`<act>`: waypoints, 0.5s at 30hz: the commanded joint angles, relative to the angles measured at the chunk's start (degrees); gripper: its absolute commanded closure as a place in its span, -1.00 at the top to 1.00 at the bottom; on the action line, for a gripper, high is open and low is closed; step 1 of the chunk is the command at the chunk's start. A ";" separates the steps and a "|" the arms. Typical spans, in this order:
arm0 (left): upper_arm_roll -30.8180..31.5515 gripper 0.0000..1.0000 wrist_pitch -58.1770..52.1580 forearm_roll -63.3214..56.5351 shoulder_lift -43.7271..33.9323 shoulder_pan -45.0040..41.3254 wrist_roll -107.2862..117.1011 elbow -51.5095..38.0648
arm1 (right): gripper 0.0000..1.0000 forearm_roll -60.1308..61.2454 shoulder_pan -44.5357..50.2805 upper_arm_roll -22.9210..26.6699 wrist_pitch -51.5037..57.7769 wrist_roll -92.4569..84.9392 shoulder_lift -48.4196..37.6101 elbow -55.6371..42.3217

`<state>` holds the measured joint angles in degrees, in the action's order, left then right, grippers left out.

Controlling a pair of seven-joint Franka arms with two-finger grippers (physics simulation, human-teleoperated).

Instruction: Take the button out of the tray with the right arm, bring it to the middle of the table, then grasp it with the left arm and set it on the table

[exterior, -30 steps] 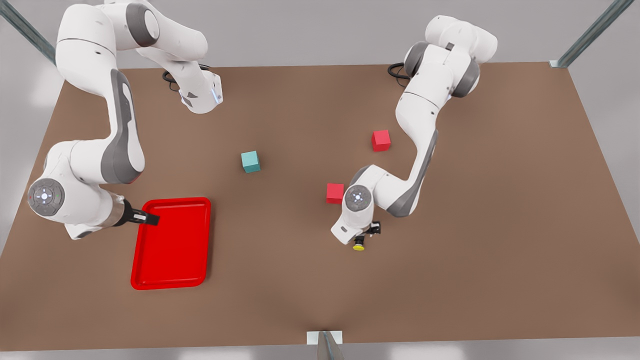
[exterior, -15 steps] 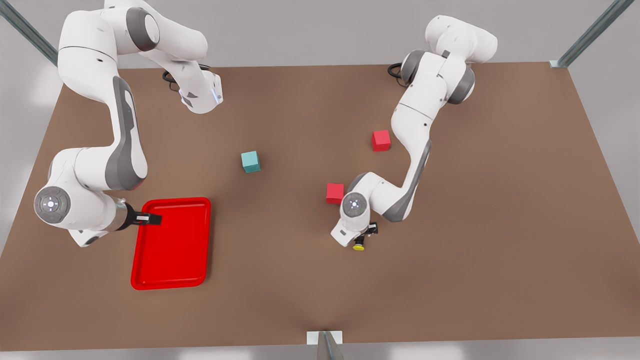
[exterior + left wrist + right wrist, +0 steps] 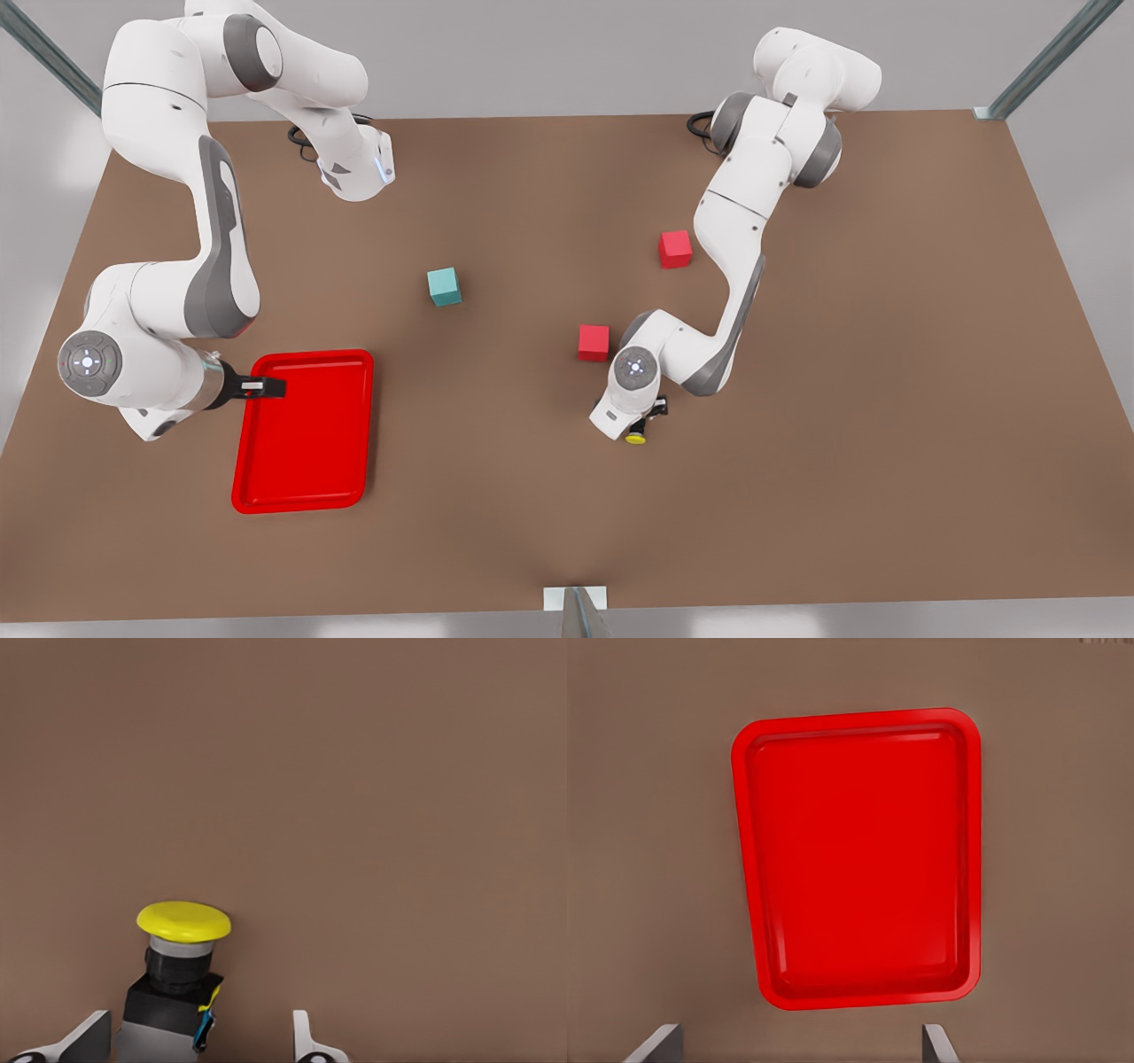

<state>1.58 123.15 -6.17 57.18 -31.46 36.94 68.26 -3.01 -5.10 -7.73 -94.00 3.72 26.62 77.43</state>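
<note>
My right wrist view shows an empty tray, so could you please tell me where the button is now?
Observer: The button is beside the left gripper, near the table's middle, far from the tray.
Operator: Is it gripped?
Observer: The left wrist view shows the fingers spread wider than the button, with a gap on one side.
Operator: Anything close by?
Observer: A red cube lies nearest; the right gripper waits open at the tray's rim.
</note>
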 commanded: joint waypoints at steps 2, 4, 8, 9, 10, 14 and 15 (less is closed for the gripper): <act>0.00 1.00 0.43 -0.07 -0.05 -0.09 -2.49 0.47 | 1.00 0.02 0.00 -0.01 0.04 -2.66 -0.07 0.00; 0.00 1.00 0.95 -0.07 -0.14 0.00 -2.58 1.00 | 1.00 0.02 0.00 -0.01 0.04 -2.66 -0.07 0.00; 0.00 1.00 1.04 0.02 0.03 0.08 -2.66 1.00 | 1.00 0.02 0.09 -0.01 0.04 -2.57 -0.07 -0.09; 0.00 1.00 1.04 0.02 -0.05 0.08 -2.67 0.91 | 1.00 0.02 0.27 -0.01 0.13 -1.88 -0.16 -0.09; 0.00 1.00 1.04 0.11 -0.14 0.17 -2.75 0.91 | 1.00 -0.07 0.27 -0.01 0.22 -1.35 -0.16 -0.09; 0.00 1.00 1.04 0.19 -0.23 0.35 -2.75 0.91 | 1.00 0.02 0.27 -0.01 0.22 -1.35 -0.25 0.00; 0.00 1.00 1.04 0.19 -0.23 0.35 -2.75 0.91 | 1.00 0.02 0.27 -0.01 0.22 -1.43 -0.16 -0.09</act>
<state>1.58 124.10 -5.94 57.07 -31.07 35.31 69.17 -3.07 -4.83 -7.73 -93.86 2.64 26.46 77.42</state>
